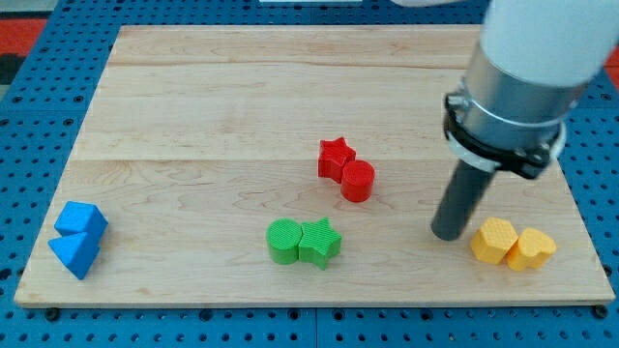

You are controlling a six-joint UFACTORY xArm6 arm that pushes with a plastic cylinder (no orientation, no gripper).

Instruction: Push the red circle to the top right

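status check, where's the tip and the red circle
My tip down on board, right of red circle, clear gap between. Red circle mid-board, touching red star at its upper left. Yellow blocks just right of tip; path to top right open.

My tip [448, 232] rests on the pale wooden board [222, 106] near its right edge, just left of two touching yellow blocks [513, 244] by the bottom right corner. The red circle block [357, 181] sits mid-board, touching a red star block [335, 157]. A green circle block [284, 241] and green star block [320, 242] touch near the bottom edge. Two blue blocks [78, 239] sit in the bottom left corner.
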